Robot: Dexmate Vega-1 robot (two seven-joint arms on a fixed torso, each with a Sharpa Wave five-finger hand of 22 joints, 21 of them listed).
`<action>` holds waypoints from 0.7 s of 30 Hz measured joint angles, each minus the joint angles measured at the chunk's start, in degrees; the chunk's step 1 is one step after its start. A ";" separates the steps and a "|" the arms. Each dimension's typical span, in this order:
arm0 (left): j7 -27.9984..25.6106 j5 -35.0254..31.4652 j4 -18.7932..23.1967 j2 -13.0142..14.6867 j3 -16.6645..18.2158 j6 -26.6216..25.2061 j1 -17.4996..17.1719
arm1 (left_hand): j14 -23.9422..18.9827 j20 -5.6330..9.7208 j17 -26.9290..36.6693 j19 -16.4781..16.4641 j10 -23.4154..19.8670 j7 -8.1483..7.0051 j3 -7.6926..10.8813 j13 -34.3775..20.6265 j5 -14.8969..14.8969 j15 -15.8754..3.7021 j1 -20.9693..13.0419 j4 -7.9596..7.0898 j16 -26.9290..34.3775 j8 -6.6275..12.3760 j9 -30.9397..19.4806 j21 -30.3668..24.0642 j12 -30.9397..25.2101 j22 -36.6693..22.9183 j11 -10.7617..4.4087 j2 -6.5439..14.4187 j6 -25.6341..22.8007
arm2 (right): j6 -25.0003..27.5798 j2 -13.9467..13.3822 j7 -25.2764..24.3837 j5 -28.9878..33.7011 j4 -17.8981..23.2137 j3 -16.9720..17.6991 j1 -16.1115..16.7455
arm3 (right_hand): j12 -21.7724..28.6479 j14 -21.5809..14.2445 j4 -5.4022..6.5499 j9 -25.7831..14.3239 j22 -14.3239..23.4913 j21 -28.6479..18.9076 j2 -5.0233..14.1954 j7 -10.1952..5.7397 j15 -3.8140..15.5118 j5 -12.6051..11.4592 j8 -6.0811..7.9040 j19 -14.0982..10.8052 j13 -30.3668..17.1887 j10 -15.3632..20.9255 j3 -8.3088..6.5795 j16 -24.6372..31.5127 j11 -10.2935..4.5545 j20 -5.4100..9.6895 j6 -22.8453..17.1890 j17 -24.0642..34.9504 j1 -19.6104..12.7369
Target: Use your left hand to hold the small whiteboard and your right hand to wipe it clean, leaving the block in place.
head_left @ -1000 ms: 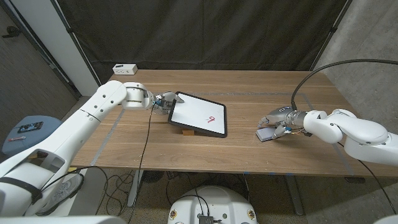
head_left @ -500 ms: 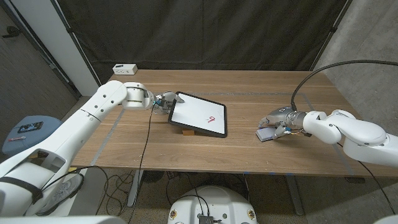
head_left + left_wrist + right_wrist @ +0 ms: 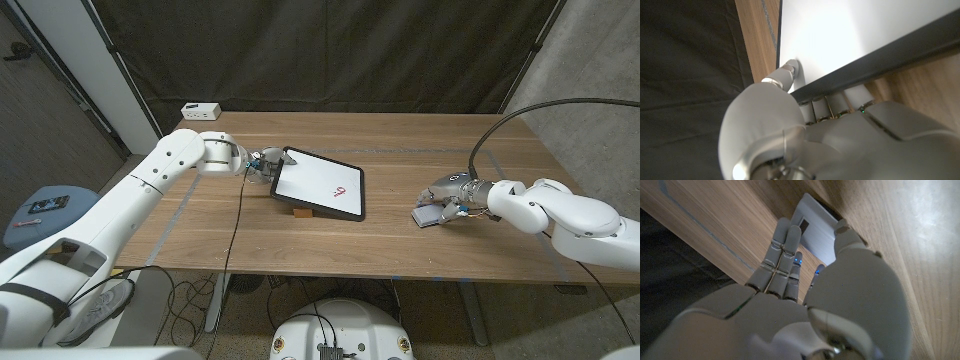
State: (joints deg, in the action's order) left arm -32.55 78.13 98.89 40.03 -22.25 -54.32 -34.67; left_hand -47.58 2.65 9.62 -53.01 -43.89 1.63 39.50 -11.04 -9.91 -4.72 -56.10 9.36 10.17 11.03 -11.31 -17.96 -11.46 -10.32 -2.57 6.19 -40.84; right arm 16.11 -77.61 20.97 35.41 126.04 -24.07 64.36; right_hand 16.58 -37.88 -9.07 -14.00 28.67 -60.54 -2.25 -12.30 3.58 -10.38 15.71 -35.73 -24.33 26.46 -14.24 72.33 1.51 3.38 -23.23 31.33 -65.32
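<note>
Holding half done: left hand [image 3: 262,163] pinching whiteboard [image 3: 322,184] edge, right hand [image 3: 447,198] closing on eraser [image 3: 428,215], red mark [image 3: 341,190] unwiped.

Whiteboard [image 3: 322,185] leans on block [image 3: 300,210], left of eraser [image 3: 428,214].

- Both arms wear smooth, glossy white shells, rounded at each joint, with dark seams between segments.
- Left hand [image 3: 262,163]: grey-silver; in the left wrist view, a domed pale-grey back, segmented white fingers [image 3: 785,75], one small green light.
- Right hand [image 3: 446,194]: grey, ribbed, jointed fingers [image 3: 782,250] with small blue lights near their tips.
- A thick black cable [image 3: 520,108] arcs over the right arm, above the table [image 3: 400,140].
</note>
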 measured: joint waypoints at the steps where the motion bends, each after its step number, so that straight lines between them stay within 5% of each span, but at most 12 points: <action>1: 0.04 -0.04 -0.02 -0.01 0.00 -0.01 0.02 | 0.00 0.00 0.00 0.00 0.00 0.00 0.00 0.00 0.00 0.00 0.00 0.00 0.00 0.00 0.00 0.00 0.00 0.00 0.00 0.00 0.00 | 0.00 0.02 -0.09 0.05 -0.01 0.00 0.02 | 0.00 0.00 0.00 0.00 0.00 -0.07 -0.10 0.00 0.00 0.00 0.07 0.00 -0.15 0.18 0.00 0.00 -0.19 0.00 -0.03 -0.01 -0.10; 21: 0.42 -0.55 -0.61 -0.47 -0.09 -0.32 0.30 | 0.00 0.00 0.00 0.00 0.00 0.02 0.00 0.00 0.00 0.00 0.00 0.00 0.00 0.00 0.00 0.00 0.00 0.00 0.00 0.00 0.02 | 0.36 0.27 -1.63 0.42 -0.13 0.00 0.59 | 0.41 -1.33 0.00 -1.28 -0.76 -2.24 -0.16 -0.09 0.12 0.00 2.39 0.00 -1.59 1.18 0.00 0.78 -0.58 0.00 -4.21 -1.60 -1.06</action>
State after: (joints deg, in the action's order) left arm -32.13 77.58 98.28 39.56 -22.34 -54.64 -34.38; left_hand -47.58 2.66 9.62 -53.01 -43.89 1.66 39.50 -11.04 -9.91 -4.72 -56.10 9.36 10.17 11.03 -11.31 -17.96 -11.46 -10.32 -2.57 6.19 -40.82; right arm 16.46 -77.34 19.34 35.84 125.91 -24.07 64.95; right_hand 16.99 -39.21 -9.07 -15.28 27.91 -62.78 -2.41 -12.38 3.70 -10.38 18.10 -35.73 -25.92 27.65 -14.24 73.11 0.93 3.38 -27.44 29.72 -66.37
